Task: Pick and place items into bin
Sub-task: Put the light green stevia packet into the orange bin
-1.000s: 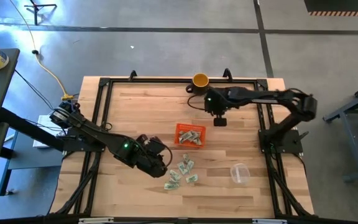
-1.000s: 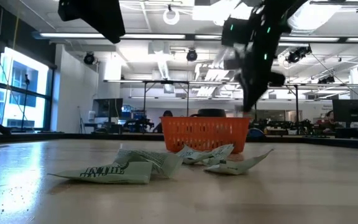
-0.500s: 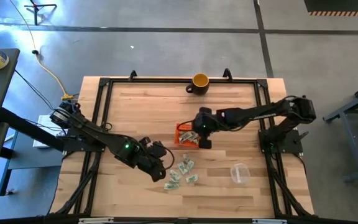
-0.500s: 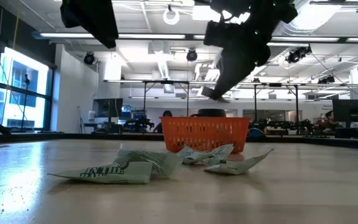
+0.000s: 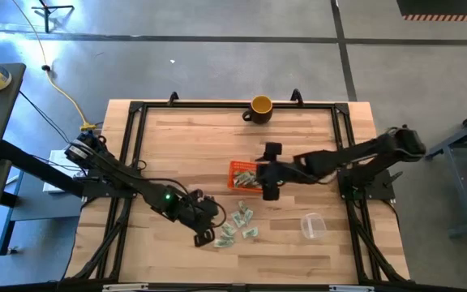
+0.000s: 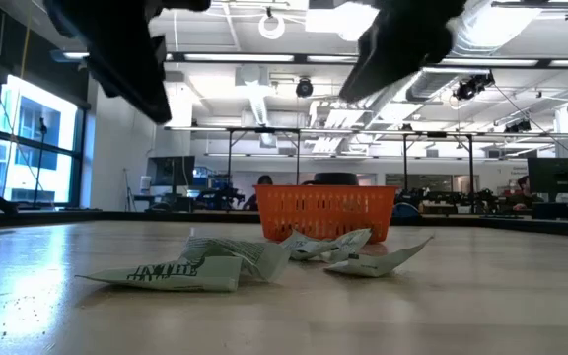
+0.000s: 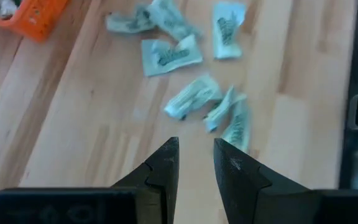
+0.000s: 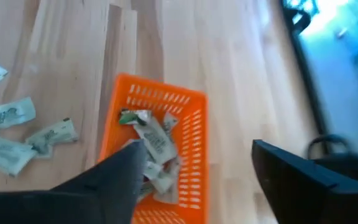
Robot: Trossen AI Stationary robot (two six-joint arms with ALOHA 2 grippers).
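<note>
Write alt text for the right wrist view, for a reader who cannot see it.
The right tool, fingers wide apart and empty, hangs over the orange bin on a wooden table. Several pale green and white wrapped items lie inside the bin, and a few more loose wrapped items lie on the wood beside it.

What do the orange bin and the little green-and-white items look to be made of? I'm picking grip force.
The bin looks like rigid moulded plastic: uniform orange, thin walls pierced by regular slots.

The items look like thin crinkly film or paper wrappers, pale green and white with print. They are creased and lie nearly flat on the table; film or paper cannot be told.

The table looks like pale wood planks with visible seams.
</note>
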